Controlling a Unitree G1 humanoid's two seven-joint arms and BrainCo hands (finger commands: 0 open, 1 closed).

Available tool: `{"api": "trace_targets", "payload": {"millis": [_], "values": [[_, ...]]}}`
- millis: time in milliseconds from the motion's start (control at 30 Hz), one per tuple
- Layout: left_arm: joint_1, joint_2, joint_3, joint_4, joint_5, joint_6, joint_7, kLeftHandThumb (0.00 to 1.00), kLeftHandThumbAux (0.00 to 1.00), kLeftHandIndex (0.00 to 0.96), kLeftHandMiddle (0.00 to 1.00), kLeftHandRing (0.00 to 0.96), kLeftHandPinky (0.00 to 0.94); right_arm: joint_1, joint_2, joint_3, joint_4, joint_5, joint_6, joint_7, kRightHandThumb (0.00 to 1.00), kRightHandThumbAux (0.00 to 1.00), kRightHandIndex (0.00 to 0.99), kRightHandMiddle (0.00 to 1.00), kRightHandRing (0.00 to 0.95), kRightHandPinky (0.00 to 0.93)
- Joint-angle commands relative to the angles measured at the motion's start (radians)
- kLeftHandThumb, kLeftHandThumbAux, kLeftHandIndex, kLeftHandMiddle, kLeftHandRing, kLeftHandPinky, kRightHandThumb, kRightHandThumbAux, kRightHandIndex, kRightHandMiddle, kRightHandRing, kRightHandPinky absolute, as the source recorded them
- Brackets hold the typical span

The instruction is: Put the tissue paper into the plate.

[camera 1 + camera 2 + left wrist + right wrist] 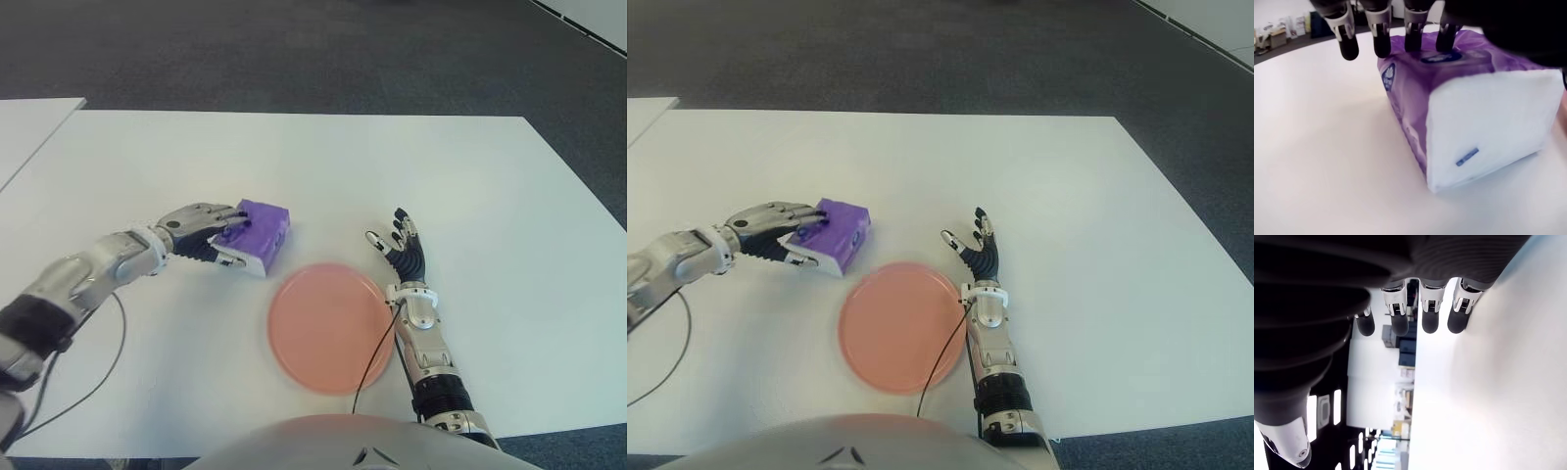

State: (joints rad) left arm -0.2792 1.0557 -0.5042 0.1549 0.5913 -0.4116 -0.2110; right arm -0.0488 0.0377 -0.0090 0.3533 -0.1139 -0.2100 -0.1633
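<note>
A purple tissue pack (263, 227) with a white end lies on the white table (470, 186), just beyond the far left rim of the pink plate (328, 328). My left hand (225, 240) reaches over the pack's near end. Its fingers (1380, 36) stretch out across the purple top, two fingertips touching it, and the thumb shows beside the white end. The pack (1474, 112) still sits flat on the table. Beside the plate's right rim is my right hand (397, 243), with its fingers (1430, 313) spread and nothing in them.
A second white table edge (29, 127) shows at the far left. Dark carpet (294, 49) lies beyond the table. A thin black cable (377, 343) crosses the plate's right side, and another loops at the left near my left arm.
</note>
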Motion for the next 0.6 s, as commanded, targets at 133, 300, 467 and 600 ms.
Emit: {"api": "trace_targets", "payload": {"millis": [133, 300, 467, 600], "values": [[0.192, 0.082, 0.028, -0.189, -0.018, -0.002, -0.217, 0.130, 0.142, 0.000, 0.000, 0.000, 0.000, 0.074, 0.009, -0.002, 0.062, 0.022, 0.113, 0.021, 0.164, 0.700, 0.038, 0.018, 0.000, 0.001], [0.213, 0.076, 0.052, -0.222, 0.026, 0.003, -0.260, 0.125, 0.143, 0.000, 0.000, 0.000, 0.000, 0.070, 0.011, -0.008, 0.068, 0.028, 0.112, 0.023, 0.157, 0.712, 0.038, 0.021, 0.000, 0.010], [0.207, 0.049, 0.051, -0.221, 0.102, 0.017, -0.276, 0.122, 0.144, 0.000, 0.000, 0.000, 0.000, 0.063, 0.010, -0.015, 0.082, 0.029, 0.107, 0.020, 0.156, 0.710, 0.040, 0.020, 0.000, 0.005], [0.197, 0.028, 0.048, -0.202, 0.155, 0.017, -0.267, 0.110, 0.147, 0.000, 0.000, 0.000, 0.000, 0.059, 0.004, -0.015, 0.092, 0.026, 0.097, 0.021, 0.160, 0.708, 0.043, 0.022, 0.000, 0.009]]}}
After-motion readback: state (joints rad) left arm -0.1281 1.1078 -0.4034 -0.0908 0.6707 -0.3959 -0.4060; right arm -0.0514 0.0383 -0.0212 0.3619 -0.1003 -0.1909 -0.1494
